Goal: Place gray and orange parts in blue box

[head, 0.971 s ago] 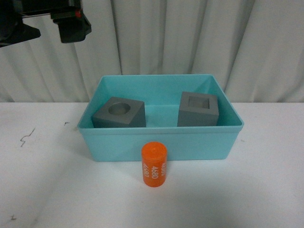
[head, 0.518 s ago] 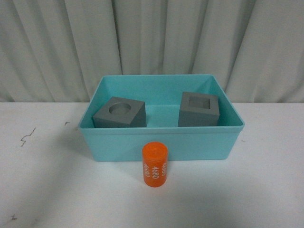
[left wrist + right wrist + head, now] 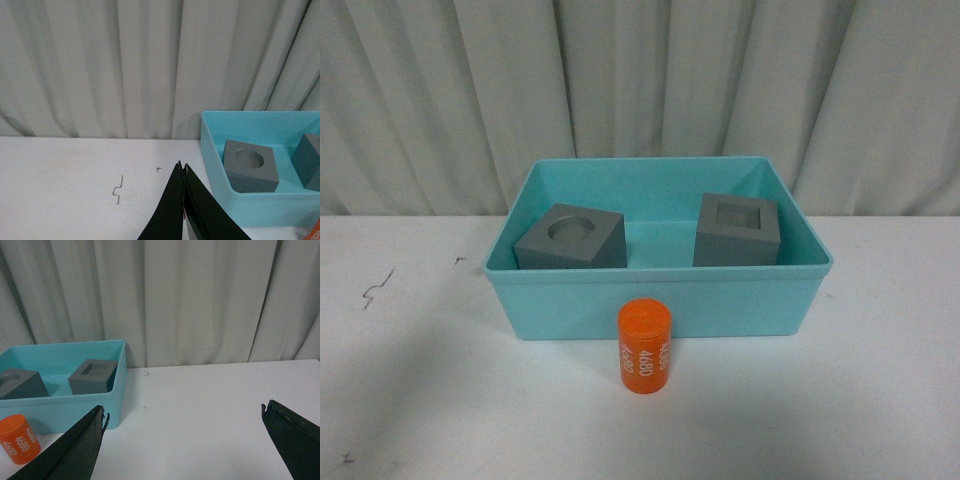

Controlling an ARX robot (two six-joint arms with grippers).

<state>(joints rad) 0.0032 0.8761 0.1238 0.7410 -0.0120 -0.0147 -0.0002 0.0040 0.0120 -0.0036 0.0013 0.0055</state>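
Neither gripper is seen in the front view. The round-recess cube [image 3: 572,238] and the square-recess cube [image 3: 737,230] are seated inside the blue box [image 3: 660,272], which is set toward the far edge of the table [image 3: 420,380]. The orange cylinder [image 3: 644,348] is stood upright on the table just before the box's near wall. In the left wrist view, the left gripper [image 3: 182,167] is shown pressed together on nothing. In the right wrist view, the right gripper [image 3: 183,410] is spread wide, with nothing held.
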